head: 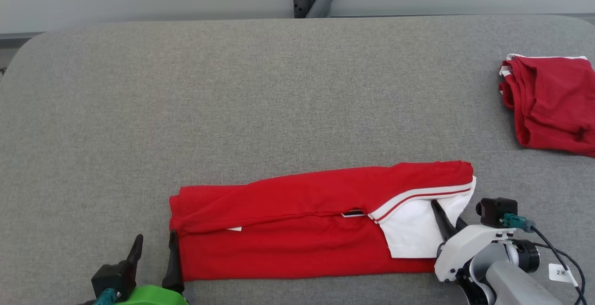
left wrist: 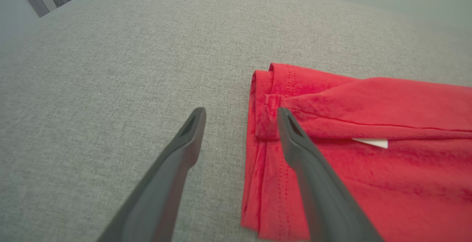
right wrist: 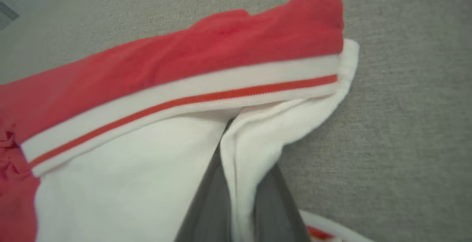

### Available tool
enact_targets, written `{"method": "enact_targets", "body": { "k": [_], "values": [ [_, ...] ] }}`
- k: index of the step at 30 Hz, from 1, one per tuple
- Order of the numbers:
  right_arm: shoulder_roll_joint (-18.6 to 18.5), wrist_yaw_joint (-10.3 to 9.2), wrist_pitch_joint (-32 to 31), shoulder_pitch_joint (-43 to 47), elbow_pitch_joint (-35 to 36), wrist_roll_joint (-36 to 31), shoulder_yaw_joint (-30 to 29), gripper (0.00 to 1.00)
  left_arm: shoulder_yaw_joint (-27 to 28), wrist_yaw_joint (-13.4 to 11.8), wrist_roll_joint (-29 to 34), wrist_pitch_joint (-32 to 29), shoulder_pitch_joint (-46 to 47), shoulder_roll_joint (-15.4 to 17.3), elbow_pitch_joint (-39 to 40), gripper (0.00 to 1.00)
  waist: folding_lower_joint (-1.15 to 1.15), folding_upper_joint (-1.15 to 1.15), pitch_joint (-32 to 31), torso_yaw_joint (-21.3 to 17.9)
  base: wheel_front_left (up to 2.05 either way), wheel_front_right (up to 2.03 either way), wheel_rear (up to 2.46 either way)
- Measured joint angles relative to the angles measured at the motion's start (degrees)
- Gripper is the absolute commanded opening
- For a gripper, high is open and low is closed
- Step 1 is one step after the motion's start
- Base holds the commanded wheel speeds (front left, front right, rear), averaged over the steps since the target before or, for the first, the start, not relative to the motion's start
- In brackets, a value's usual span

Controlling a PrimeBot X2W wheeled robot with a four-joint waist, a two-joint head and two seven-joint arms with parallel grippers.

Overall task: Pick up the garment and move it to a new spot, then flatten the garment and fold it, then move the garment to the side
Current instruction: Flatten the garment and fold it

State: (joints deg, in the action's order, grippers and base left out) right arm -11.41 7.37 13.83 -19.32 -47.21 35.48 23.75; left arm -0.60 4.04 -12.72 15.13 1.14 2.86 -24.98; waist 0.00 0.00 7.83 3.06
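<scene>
2 ends, garment (head: 288, 240) | left fingers (left wrist: 184, 149) apart astride red end | right fingers (right wrist: 206, 205) clamped on white fold

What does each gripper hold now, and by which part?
The right gripper pinches the red garment by its white section at the right end. The left gripper is open and holds nothing.

Grey table (head: 279, 86) w/ garment (head: 288, 230), 2nd red garment (head: 553, 105).
</scene>
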Motion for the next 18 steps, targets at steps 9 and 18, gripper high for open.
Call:
{"method": "enact_targets", "body": {
  "k": [9, 18],
  "values": [
    [-3.98, 0.23, 1.15, -2.93, -2.45, 0.22, -6.67, 0.00, -1.09, 0.01, -0.47, 0.00, 0.15, 0.01, -0.09, 1.00, 0.00, 0.00, -0.05, -0.22, 0.00, 0.00, 0.00],
    [-2.76, 0.12, 1.16, -0.35, 7.79, -5.35, -8.37, 0.00, -1.34, 0.08, -1.32, 0.00, -0.52, 0.00, -1.23, 1.00, 0.00, 0.00, -1.23, -1.23, 0.00, 0.00, 0.00]
  ]
}}
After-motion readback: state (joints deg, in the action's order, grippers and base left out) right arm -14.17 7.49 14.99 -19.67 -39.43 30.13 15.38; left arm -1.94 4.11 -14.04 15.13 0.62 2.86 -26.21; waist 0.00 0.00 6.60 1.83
